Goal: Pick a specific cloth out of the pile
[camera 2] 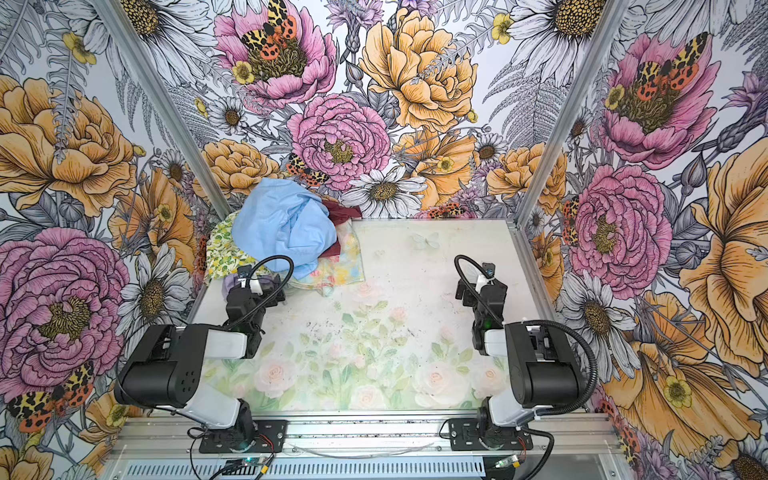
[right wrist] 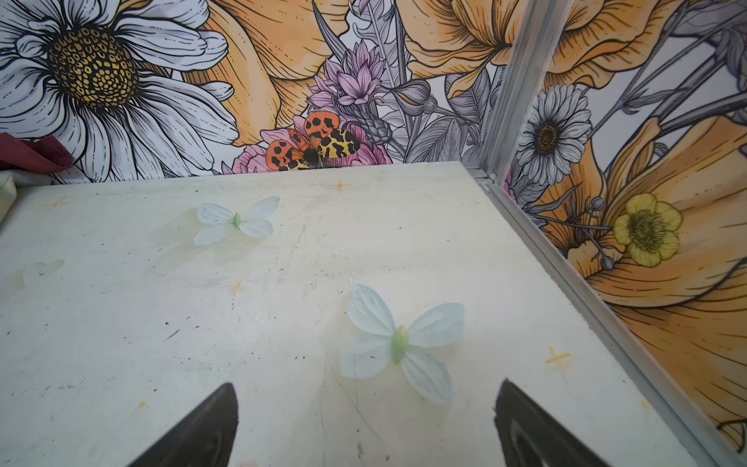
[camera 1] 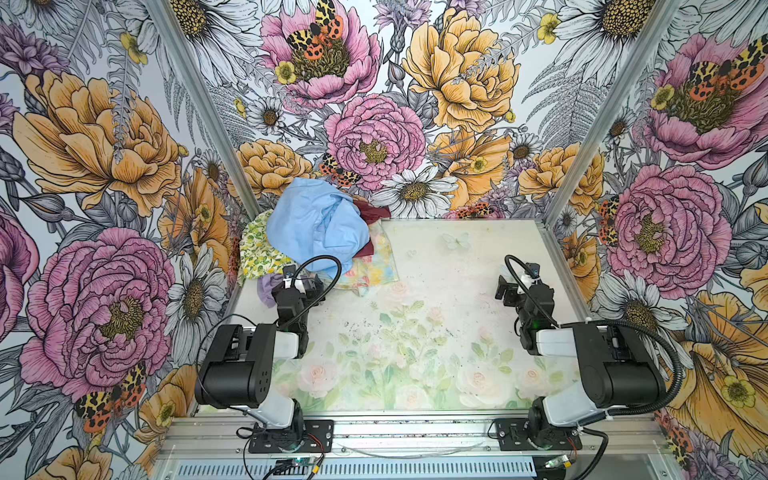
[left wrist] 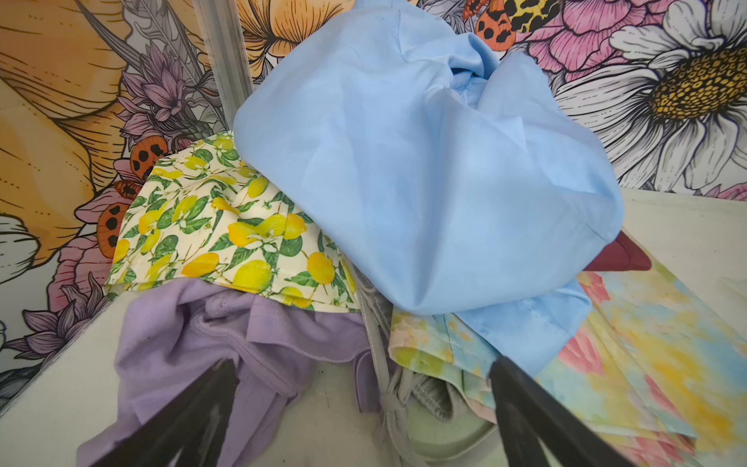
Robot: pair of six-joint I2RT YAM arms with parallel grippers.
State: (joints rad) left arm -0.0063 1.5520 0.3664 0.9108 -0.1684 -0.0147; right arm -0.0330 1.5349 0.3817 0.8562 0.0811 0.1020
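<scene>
Both arms sit folded low at the front of the counter [camera 1: 449, 299]. The left gripper [left wrist: 361, 364] hangs open and empty at the near edge of the pile [camera 1: 291, 249], by the lavender cloth [left wrist: 226, 335]. The right gripper [right wrist: 368, 384], open too, hovers over the counter, well apart. The cloth [camera 1: 375, 210], plain dark maroon, lies beyond the left gripper, mostly buried under the light blue garment [camera 1: 316, 224], small folds peeking out.

The left arm [camera 1: 232, 374] and right arm [camera 1: 623, 374] are boxy black housings joined by white links, each trailing a black ribbed hose [camera 1: 322, 257]. Black base plates [camera 1: 320, 434] line the frame's lower edge. The left gripper [left wrist: 362, 366] has black wedge fingers [left wrist: 194, 416].
</scene>
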